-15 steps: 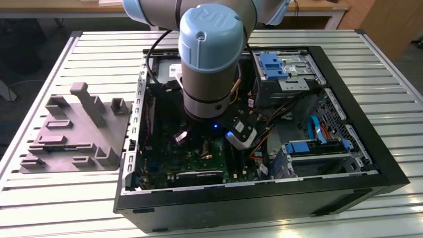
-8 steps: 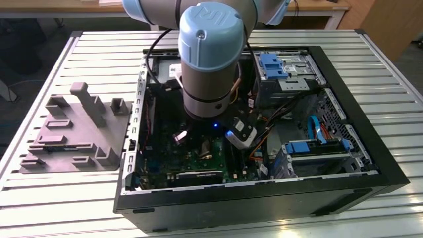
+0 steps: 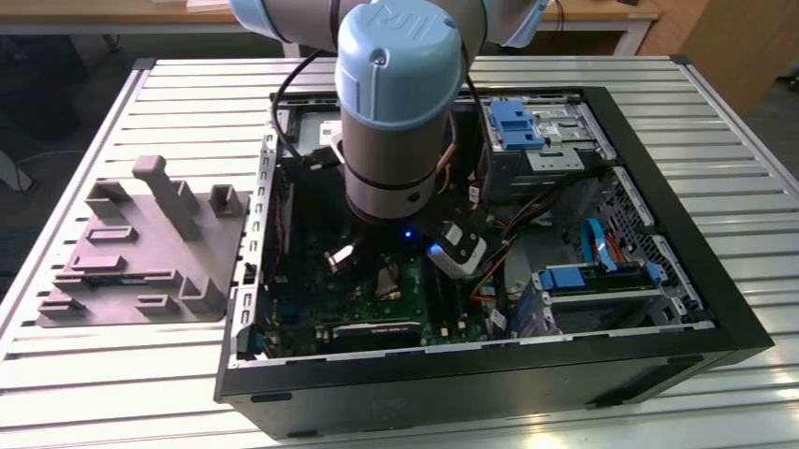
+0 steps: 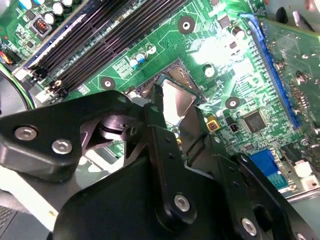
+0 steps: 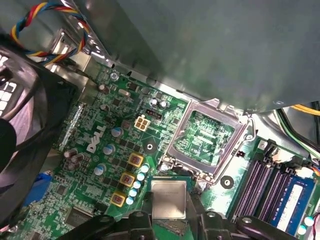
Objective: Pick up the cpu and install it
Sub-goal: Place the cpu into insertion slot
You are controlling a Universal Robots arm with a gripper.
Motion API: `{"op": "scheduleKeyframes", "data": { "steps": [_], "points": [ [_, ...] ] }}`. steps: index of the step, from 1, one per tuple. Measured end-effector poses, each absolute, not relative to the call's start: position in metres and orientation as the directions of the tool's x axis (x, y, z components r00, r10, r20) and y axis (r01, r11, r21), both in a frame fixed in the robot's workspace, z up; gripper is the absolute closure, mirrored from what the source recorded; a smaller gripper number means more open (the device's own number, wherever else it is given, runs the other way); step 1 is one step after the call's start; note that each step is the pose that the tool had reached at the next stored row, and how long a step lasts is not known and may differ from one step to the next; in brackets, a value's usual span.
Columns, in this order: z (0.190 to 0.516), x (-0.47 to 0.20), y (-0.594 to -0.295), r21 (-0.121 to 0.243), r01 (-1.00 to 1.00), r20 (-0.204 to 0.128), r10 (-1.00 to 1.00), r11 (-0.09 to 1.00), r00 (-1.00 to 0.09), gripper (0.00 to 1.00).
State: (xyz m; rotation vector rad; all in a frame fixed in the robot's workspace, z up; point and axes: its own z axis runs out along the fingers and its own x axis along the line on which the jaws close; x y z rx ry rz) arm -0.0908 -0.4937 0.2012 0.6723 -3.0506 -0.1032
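- Exterior view: the robot arm (image 3: 399, 122) reaches straight down into the open computer case (image 3: 680, 299), which lies on its side on a slatted metal table (image 3: 88, 365). Its lower end hangs over the green motherboard (image 3: 374, 313). A grey plastic tray (image 3: 138, 257) with upright posts stands on the table, just beside the case on the exterior view's left.
- Second wrist view: the gripper (image 4: 175, 107) has its two black fingers (image 4: 157, 122) closed narrowly on the cpu (image 4: 177, 100), pressing on two opposite edges. The chip's silvery metal top catches the light. It hangs close above the board, between the black memory slots (image 4: 100, 45) and a long blue expansion slot (image 4: 272, 65).
- First wrist view: the cpu sits level in the jaws, just over the cpu socket (image 5: 207, 135). The socket's metal frame is open and its pin field is bare, with nothing seated in it.
- Progress, as a judgement: the pick-up looks done, since the chip is off the tray, in the grip and inside the case. The install is not yet done, because the chip is held over the socket but not yet seated in it.
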Motion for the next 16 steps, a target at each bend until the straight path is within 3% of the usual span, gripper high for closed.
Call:
{"op": "scheduleKeyframes", "data": {
  "steps": [7,8,13,14,16],
  "points": [
    [0.2008,-0.0915,-0.4950,0.068,-0.439,0.002,-0.440,0.896,-0.898,0.58],
    [0.2007,-0.0915,-0.4950,0.068,-0.439,0.001,-0.440,0.896,-0.898,0.52],
    [0.2000,-0.0915,-0.4951,0.068,-0.439,0.001,-0.440,0.896,-0.898,0.51],
    [0.1995,-0.0915,-0.4950,0.068,-0.439,0.001,-0.440,0.896,-0.898,0.45],
    [0.1980,-0.0915,-0.4950,0.068,-0.439,0.001,-0.440,0.896,-0.898,0.45]
  ]
}}
